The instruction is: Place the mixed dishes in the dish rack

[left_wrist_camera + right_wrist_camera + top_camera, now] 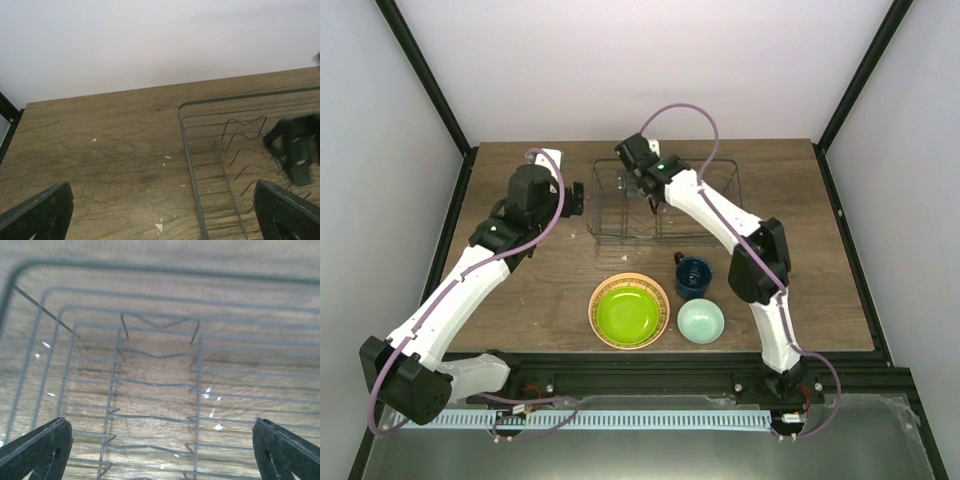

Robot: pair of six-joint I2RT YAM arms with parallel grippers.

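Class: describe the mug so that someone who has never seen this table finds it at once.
Find the wire dish rack at the far side of the table. Nearer than its right half stands the mug, with a pale green bowl nearer still. It alone is dark blue and has a handle.

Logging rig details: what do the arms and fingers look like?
The left arm and right arm have white shells, black joint housings and a lilac cable each. A green light glows near the right wrist. Fingers are black wedges.
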